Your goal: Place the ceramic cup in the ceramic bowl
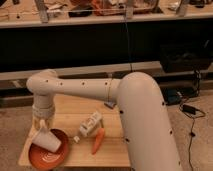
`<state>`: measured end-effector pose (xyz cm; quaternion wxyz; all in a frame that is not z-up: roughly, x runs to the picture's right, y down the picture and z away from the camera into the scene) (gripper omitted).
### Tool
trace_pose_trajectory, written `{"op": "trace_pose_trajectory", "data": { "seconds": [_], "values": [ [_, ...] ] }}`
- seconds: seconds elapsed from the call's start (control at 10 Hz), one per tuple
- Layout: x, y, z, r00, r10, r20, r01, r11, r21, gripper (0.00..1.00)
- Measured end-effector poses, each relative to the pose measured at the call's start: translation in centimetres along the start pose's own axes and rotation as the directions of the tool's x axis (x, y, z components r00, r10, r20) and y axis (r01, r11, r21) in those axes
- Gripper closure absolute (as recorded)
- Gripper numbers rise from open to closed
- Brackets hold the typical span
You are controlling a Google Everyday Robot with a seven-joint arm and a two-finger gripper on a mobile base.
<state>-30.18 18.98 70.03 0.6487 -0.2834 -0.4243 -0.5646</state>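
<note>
The ceramic cup [48, 141] is seen tilted over the ceramic bowl [45, 157], right under the gripper [42, 126]. Whether it's gripped can't be told. If dropped now, it could get tipped out.

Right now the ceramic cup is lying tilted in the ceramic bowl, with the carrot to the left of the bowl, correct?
Not quite: the camera view shows the carrot to the right of the ceramic bowl. The ceramic cup does lie tilted in it, below the gripper.

carton [90, 124]: lying mid-table | carrot [98, 140]: just beside it | table [115, 150]: wooden
</note>
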Motion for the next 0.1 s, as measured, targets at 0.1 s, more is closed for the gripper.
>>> {"op": "trace_pose_trajectory", "data": {
  "seconds": [0.1],
  "values": [
    [0.0,0.0,-0.05,1.0,0.002,-0.005,-0.002,1.0,-0.001,0.55]
  ]
}}
